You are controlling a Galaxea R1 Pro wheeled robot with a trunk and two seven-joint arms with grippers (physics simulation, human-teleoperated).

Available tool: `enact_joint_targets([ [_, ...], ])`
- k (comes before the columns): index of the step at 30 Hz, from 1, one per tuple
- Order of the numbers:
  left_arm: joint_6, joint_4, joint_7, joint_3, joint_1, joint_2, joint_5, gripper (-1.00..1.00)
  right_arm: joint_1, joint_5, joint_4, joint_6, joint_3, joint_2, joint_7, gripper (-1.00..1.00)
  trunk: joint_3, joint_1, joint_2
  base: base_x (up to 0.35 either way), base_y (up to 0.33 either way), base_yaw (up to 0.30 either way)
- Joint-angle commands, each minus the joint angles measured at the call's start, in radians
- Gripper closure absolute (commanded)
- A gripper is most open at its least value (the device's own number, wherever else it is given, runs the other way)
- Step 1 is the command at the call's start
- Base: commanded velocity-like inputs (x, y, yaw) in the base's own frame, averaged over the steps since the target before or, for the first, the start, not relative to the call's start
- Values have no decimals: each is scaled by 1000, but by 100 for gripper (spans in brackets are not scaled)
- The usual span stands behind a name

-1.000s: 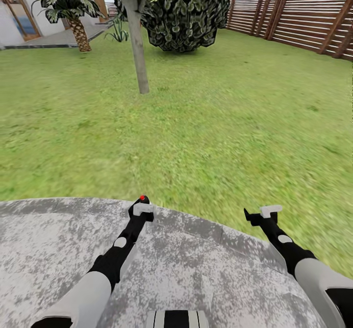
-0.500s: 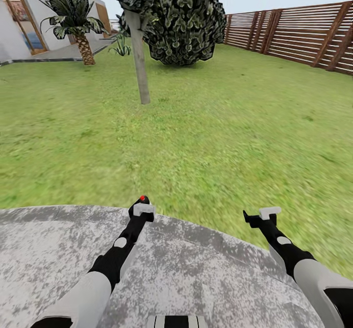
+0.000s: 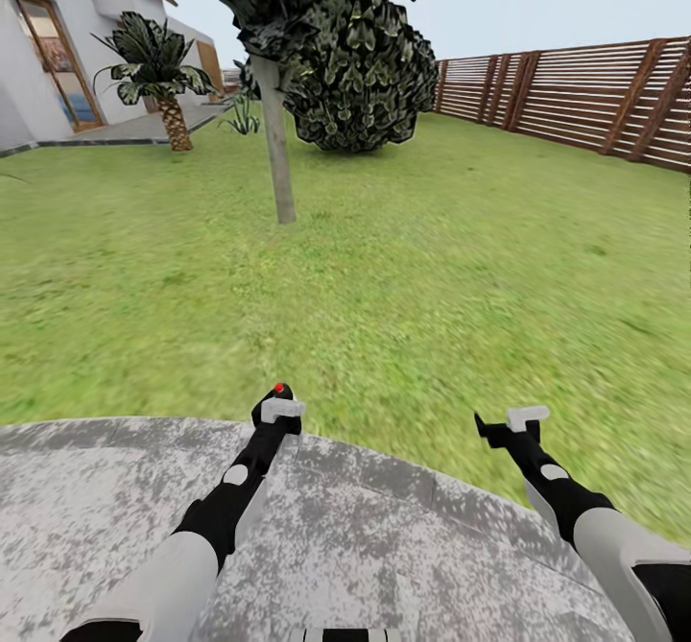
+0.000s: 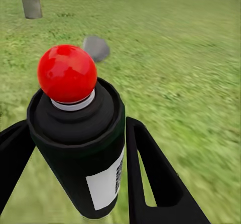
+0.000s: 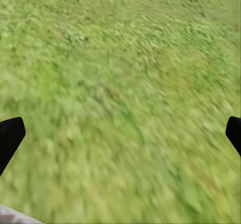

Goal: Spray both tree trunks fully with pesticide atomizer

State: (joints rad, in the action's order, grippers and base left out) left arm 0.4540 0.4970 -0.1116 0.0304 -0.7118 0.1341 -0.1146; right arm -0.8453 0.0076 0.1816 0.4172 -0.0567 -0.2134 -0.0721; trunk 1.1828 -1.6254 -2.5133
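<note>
Our left gripper (image 4: 75, 148) has its two black fingers (image 4: 155, 179) closed against the sides of the pesticide atomizer (image 4: 83, 153), a dark canister with a white label and one red ball (image 4: 67, 73) on top. In the head view the same left gripper (image 3: 277, 410) sits over the curved edge of the mottled grey paving (image 3: 384, 536), with the atomizer's red dot showing at its tip. Our right gripper (image 5: 120, 138) holds nothing: its two dark fingertips (image 5: 10, 136) stand far apart at opposite edges of the right wrist view, with blurred lawn (image 5: 120, 83) between them. In the head view the right gripper (image 3: 513, 423) is also at the paving's edge, well apart from the left one.

Beyond the paving we count one bare tree trunk (image 3: 278, 143), well apart from both grippers across the grass, its foot also visible in the left wrist view (image 4: 30, 0). Behind the trunk stands one dark leafy shrub (image 3: 360, 85); to the trunk's left, one short palm (image 3: 158, 66) beside a white house (image 3: 48, 57). One slatted wooden fence (image 3: 576, 95) runs along the lawn to the trunk's right. One small grey shape shows beside the atomizer's red ball in the left wrist view.
</note>
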Motion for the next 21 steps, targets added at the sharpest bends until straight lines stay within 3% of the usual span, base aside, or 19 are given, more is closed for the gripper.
enact_joint_targets([
  [1, 0, 0, 1, 0, 0, 0, 0, 100, 0, 0, 0, 0, 0, 0, 0, -100, -4, 0, 0, 0, 0, 0],
  [21, 0, 0, 1, -1, 0, 1, 0, 100, 0, 0, -1, 0, 0, 2, 0, -100, -63, 9, 5, 0, 0, 0],
])
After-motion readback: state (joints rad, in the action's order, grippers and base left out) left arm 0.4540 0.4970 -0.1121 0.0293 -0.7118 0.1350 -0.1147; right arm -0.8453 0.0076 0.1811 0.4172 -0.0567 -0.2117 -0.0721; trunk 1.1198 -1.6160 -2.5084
